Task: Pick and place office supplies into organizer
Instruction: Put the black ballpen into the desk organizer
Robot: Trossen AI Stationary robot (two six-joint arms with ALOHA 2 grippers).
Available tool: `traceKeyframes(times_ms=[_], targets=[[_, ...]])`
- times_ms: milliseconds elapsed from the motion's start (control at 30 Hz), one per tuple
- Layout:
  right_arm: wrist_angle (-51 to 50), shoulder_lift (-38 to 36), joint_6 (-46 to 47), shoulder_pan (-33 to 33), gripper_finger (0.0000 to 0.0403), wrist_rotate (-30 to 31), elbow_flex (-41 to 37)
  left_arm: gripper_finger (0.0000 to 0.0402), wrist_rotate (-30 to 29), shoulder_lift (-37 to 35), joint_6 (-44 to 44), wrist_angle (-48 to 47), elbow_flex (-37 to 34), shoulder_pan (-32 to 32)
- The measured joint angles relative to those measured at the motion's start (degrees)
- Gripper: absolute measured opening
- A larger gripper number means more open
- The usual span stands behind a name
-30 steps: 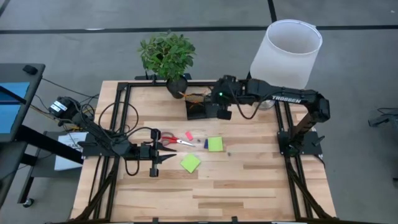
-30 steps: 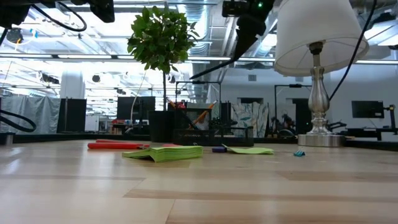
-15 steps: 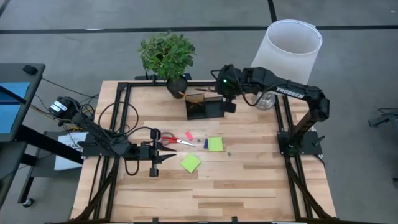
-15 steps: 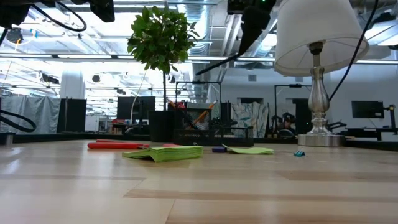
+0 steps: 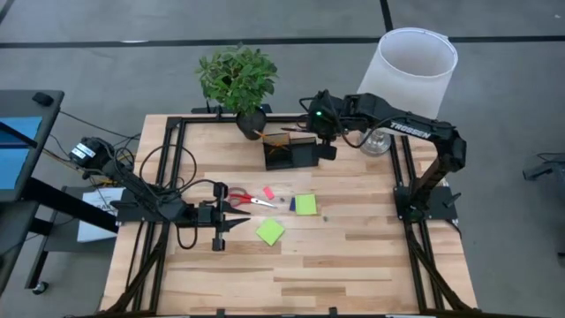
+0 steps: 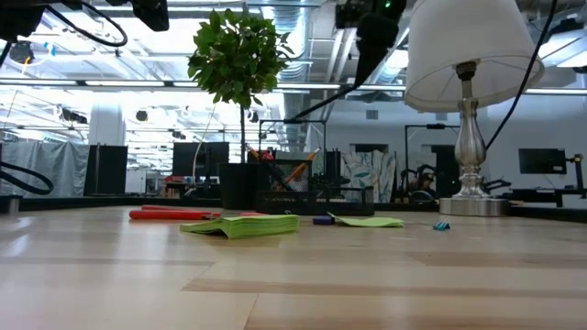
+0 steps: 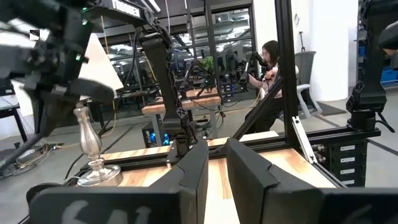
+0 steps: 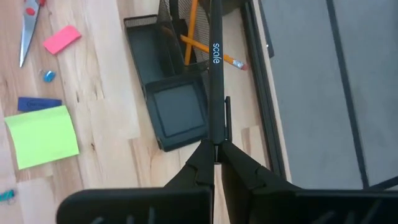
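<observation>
My right gripper [image 5: 314, 131] hangs above the far end of the dark organizer [image 5: 290, 155], shut on a black pen [image 8: 216, 68]. The pen slants down toward the table's left [image 6: 326, 99], over the tall section where orange pencils [image 8: 198, 42] stand. Red-handled scissors [image 5: 243, 198], a pink piece [image 5: 269, 192], a blue piece [image 5: 292, 204] and two lime-green sticky-note pads [image 5: 305, 205] [image 5: 270, 231] lie flat on the table. My left gripper [image 5: 240, 218] waits raised beside the scissors' handles, its fingers a narrow gap apart [image 7: 216, 155]. My right gripper pinches the black pen by its near end [image 8: 216, 140] between the two fingertips. The pen runs on along the line of the fingers, away from them. It is lifted clear and slants downward toward the table's left, above the organizer.
A potted plant [image 5: 237, 78] stands at the far edge just left of the organizer, and a lamp with a white shade [image 5: 408, 75] at the far right corner. Black frame rails [image 5: 177, 159] run along the table's sides. A person [image 7: 267, 68] shows in the room beyond.
My right gripper has moved from over the organizer's middle toward the far edge and slightly right, rising a little and turning its wrist. It has stayed shut on the pen, which has swung with it over the organizer's far end.
</observation>
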Motion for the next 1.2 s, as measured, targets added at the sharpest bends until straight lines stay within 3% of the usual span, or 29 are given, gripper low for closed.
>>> traceKeyframes(times_ms=[133,600,833,1200], targets=[[-3.2,5.78,-0.31,0.0,0.0,0.3,5.15,0.0051,-0.04,0.0,0.43,0.16,0.0,0.0],[-22.42,29.5,-5.35,-0.24,0.0,0.43,34.88,0.0051,0.02,0.02,0.43,-0.46,0.0,0.0],[-22.25,33.1,-7.1,-1.64,0.0,-2.3,34.83,0.0051,0.26,0.02,0.43,-0.48,0.02,0.0],[-22.17,32.88,-7.99,-1.69,0.0002,-2.57,34.85,0.0051,0.21,0.02,0.43,-0.48,0.02,0.0]])
